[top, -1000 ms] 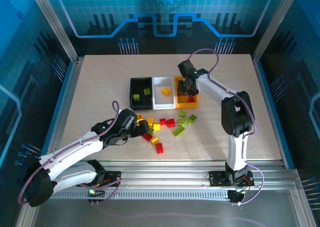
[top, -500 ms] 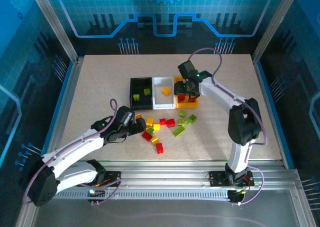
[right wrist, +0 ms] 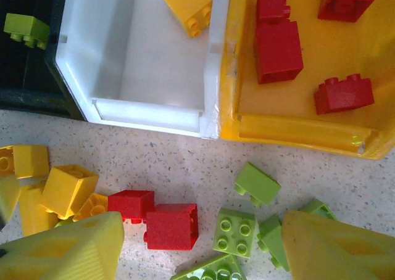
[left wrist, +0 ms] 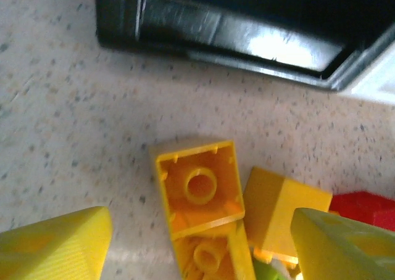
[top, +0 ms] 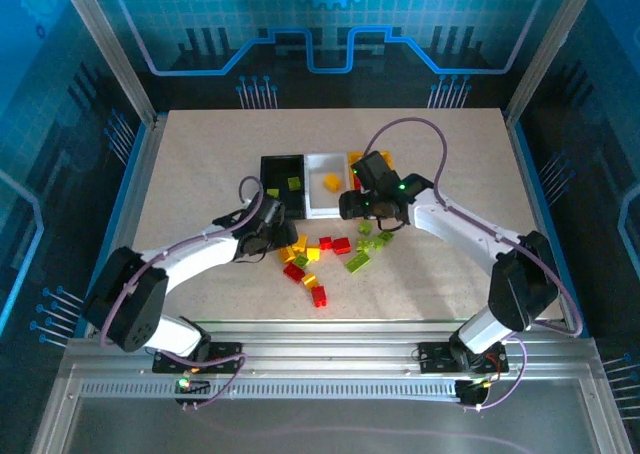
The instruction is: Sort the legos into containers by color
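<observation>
Left gripper (left wrist: 200, 255): you are holding it released, fingers spread astride an upturned yellow plastic brick (left wrist: 197, 184) lying just near of the black rectangular plastic bin (left wrist: 234, 27), seemingly lining up a pick.

Right gripper (right wrist: 203, 230): you are hovering it unclenched and empty over a loose red brick (right wrist: 171, 226) and a lime green brick (right wrist: 234, 232).

Black bin is holding two lime pieces (right wrist: 24, 30); the white plastic bin (right wrist: 148, 110), one yellow block (right wrist: 185, 7); the yellow-orange bin (right wrist: 296, 132), several red blocks (right wrist: 278, 49).

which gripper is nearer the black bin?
Left. The left gripper hovers just before the near wall of the black bin; the right gripper is farther right, before the white bin and yellow bin.
</observation>
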Robot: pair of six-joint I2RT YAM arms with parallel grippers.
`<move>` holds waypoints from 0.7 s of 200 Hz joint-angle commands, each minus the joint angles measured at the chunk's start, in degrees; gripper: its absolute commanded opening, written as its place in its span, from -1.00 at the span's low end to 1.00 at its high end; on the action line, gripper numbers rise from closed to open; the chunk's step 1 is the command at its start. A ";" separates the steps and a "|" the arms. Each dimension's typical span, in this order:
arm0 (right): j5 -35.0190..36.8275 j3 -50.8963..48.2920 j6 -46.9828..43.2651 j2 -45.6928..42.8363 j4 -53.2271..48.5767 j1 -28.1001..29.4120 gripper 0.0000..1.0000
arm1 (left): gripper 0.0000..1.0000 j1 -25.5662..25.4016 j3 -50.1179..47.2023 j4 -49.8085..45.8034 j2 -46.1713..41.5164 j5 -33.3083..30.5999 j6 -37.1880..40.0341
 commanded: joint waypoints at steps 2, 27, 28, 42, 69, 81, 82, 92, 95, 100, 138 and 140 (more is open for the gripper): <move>0.51 -1.33 1.06 -4.13 0.66 0.52 0.39 | 0.38 0.97 3.02 3.02 4.67 -2.07 1.73; 1.36 -2.56 1.09 -6.26 0.18 0.51 0.39 | 0.16 0.96 3.61 2.43 7.41 -5.21 1.73; 1.43 -2.59 1.10 -6.34 0.18 0.51 0.39 | 0.15 0.97 3.61 2.44 7.47 -5.30 1.73; 1.85 -3.04 0.99 -7.15 -0.13 0.51 0.39 | 0.02 0.95 3.30 2.67 7.62 -5.40 1.67; 2.38 -3.54 1.01 -8.25 -0.32 0.38 0.39 | -0.25 0.90 2.30 2.34 5.98 -4.68 1.14; 2.71 -3.82 1.10 -8.76 -0.17 0.18 0.39 | -0.41 0.87 1.79 1.55 4.69 -4.26 0.94; 2.72 -3.84 1.15 -8.82 -0.17 0.21 0.39 | -0.42 0.84 1.73 1.48 4.57 -4.20 0.85; 2.95 -4.22 1.19 -9.26 0.13 0.02 0.39 | -0.49 0.59 1.35 0.37 2.99 -4.08 0.64; 2.84 -4.28 1.24 -9.39 0.17 -0.12 0.39 | -0.51 0.49 1.27 -0.03 2.48 -4.02 0.60; 2.90 -4.50 1.34 -9.69 0.18 -0.21 0.39 | -0.52 0.29 1.16 -0.72 1.36 -3.82 0.50; 3.63 -7.81 2.41 -12.66 0.61 -1.22 0.39 | -0.49 -2.66 7.96 -6.65 -4.71 -2.00 2.01; 3.61 -8.05 2.46 -12.90 0.66 -1.26 0.39 | -0.48 -2.85 8.70 -6.83 -4.65 -1.92 2.11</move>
